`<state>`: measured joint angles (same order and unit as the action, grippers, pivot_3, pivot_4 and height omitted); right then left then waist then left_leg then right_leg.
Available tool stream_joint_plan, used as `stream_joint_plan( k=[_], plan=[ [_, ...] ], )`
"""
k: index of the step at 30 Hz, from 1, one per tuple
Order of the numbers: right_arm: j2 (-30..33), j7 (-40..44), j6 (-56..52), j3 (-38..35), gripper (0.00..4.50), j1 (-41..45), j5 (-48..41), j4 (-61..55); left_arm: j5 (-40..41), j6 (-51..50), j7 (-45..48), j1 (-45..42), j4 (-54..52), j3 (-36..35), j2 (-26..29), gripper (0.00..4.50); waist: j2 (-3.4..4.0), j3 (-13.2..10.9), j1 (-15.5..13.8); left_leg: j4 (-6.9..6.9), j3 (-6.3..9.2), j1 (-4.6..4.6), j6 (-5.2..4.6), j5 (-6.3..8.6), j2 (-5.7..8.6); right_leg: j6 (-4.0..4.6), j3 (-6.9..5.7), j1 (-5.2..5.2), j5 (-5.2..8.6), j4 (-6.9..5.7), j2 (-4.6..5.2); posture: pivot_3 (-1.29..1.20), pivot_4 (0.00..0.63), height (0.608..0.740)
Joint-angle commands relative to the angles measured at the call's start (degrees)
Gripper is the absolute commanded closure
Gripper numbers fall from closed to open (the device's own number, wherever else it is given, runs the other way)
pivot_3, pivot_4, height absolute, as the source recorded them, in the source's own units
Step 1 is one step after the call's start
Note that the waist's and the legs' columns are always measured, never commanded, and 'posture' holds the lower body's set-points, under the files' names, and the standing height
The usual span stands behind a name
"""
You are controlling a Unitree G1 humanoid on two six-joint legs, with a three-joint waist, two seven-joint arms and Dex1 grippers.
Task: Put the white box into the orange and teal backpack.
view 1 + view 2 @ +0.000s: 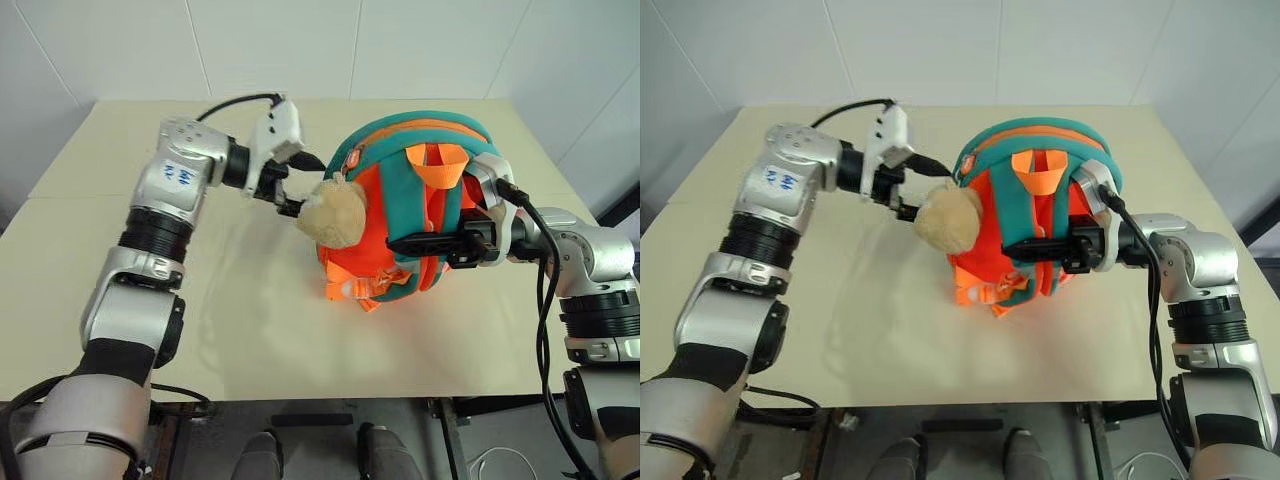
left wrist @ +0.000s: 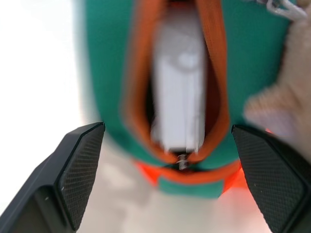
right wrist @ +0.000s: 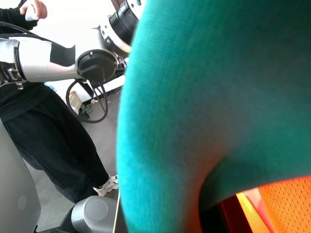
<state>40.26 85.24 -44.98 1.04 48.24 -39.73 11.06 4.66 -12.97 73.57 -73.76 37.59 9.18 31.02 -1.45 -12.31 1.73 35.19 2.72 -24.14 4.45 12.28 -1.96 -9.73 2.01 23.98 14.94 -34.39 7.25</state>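
The left gripper [image 2: 167, 182] has its two black fingers [image 2: 80, 170] spread wide, one at the lower left and one at the lower right of the left wrist view, with nothing between them; just beyond them, in the middle of that view, gapes the zip opening of the orange and teal backpack [image 1: 415, 205], and inside the orange-edged slit lies the white box [image 2: 179, 94], blurred but plainly within the bag; a small metal zip pull sits at the near end of the slit. In the left eye view this gripper sits just left of centre in the upper half, its tips near the tan plush animal [image 1: 335, 212] that hangs on the pack's left side. The right gripper [image 1: 400, 243], right of centre in the same view, is closed on the pack, its long black fingers pressed flat across the orange front and a teal strap; the pack stands upright on the beige table [image 1: 250, 330], near the frame's middle. In the right wrist view a person [image 3: 46, 141] in dark clothes stands at the left edge beyond the table.
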Motion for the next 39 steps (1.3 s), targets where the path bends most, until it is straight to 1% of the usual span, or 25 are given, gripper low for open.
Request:
stream_joint_plan(
  k=[1,5,7,9,14,16,20,21,34,37,39],
  plan=[
    [0.1,0.1,0.9,-1.6,4.50,0.1,-0.6,-1.5,1.4,3.5,2.7,-0.3,0.5,-2.7,3.4,0.03,0.00,0.0,-0.1,0.00,0.00,-0.01,0.00,0.00,0.00,0.00,0.00,0.00,0.00,0.01,0.00,0.00,0.150,0.740],
    [-0.1,0.0,1.0,-1.5,4.50,0.3,-0.4,-1.2,0.8,6.8,2.3,-0.6,4.4,-3.8,5.0,0.03,0.00,0.0,-0.2,0.00,0.00,-0.01,-0.02,0.01,0.00,0.00,0.00,0.00,0.00,0.00,0.00,0.00,0.150,0.740],
    [-0.2,-0.2,1.1,-1.5,4.50,0.3,-0.3,-1.1,0.7,7.6,1.4,-1.0,6.3,-4.3,4.7,0.41,0.00,0.0,-0.2,0.01,0.00,-0.01,-0.08,0.04,0.00,0.00,0.00,0.00,0.00,-0.02,0.00,0.00,0.150,0.740],
    [-0.2,-0.4,1.2,-1.5,4.50,0.2,-0.3,-1.2,1.0,7.8,1.4,-1.2,6.9,-4.3,4.0,0.90,0.00,0.0,-0.2,0.02,0.00,-0.01,-0.12,0.06,0.00,0.00,0.00,0.00,0.00,-0.04,0.00,0.00,0.150,0.740],
    [-0.2,-0.9,1.2,-1.8,4.50,0.0,-0.3,-1.3,1.0,9.6,-0.1,-1.2,8.1,-4.0,1.0,2.57,0.00,0.0,-0.2,0.02,0.01,-0.01,-0.12,0.05,0.00,0.00,0.00,0.00,0.00,-0.05,0.00,0.00,0.150,0.740],
    [-0.2,-1.3,1.2,-2.0,4.50,-0.2,-0.3,-1.5,1.2,9.4,-0.1,-1.2,8.5,-3.6,-1.4,3.12,0.00,0.0,-0.2,0.03,0.01,-0.01,-0.12,0.05,0.00,0.00,0.00,0.00,0.00,-0.05,0.00,0.00,0.150,0.740],
    [-0.2,-1.9,1.2,-2.2,4.50,-0.6,-0.5,-2.0,1.3,9.2,0.8,-1.5,8.5,-3.4,-3.8,4.37,0.00,0.0,0.0,0.07,0.01,-0.01,-0.13,0.04,0.00,0.00,0.00,0.00,0.00,-0.09,0.00,0.00,0.150,0.740],
    [-0.2,-2.1,1.1,-2.3,4.50,-0.7,-0.6,-2.2,1.3,9.1,1.1,-1.6,8.5,-3.4,-4.2,4.44,0.00,0.0,0.1,0.07,0.01,0.00,-0.13,0.04,0.00,0.00,0.00,0.00,0.00,-0.10,0.00,0.00,0.150,0.740],
    [-0.9,-4.0,0.9,-3.5,4.50,-2.3,-1.4,-3.8,-0.9,11.3,-4.4,-2.7,13.7,-2.4,-12.3,4.44,0.00,0.0,-0.2,0.29,0.02,-0.02,-0.14,0.05,0.01,0.00,0.00,-0.01,0.00,-0.24,0.01,0.00,0.150,0.740],
    [-1.1,-4.1,1.0,-3.4,4.50,-2.4,-1.4,-3.7,-0.5,11.2,-4.2,-2.6,13.5,-2.6,-12.7,4.44,0.00,0.0,0.0,0.30,0.03,-0.01,-0.14,0.05,0.01,0.00,0.01,-0.01,0.00,-0.29,0.00,0.00,0.150,0.740],
    [-1.1,-4.1,0.9,-3.4,4.50,-2.4,-1.4,-3.7,0.5,9.6,-3.2,-2.8,12.3,-3.5,-11.6,4.44,0.00,0.0,-0.1,0.30,0.03,0.00,-0.14,0.05,0.01,0.00,0.01,-0.01,0.00,-0.30,0.00,0.00,0.150,0.740]
  ],
)
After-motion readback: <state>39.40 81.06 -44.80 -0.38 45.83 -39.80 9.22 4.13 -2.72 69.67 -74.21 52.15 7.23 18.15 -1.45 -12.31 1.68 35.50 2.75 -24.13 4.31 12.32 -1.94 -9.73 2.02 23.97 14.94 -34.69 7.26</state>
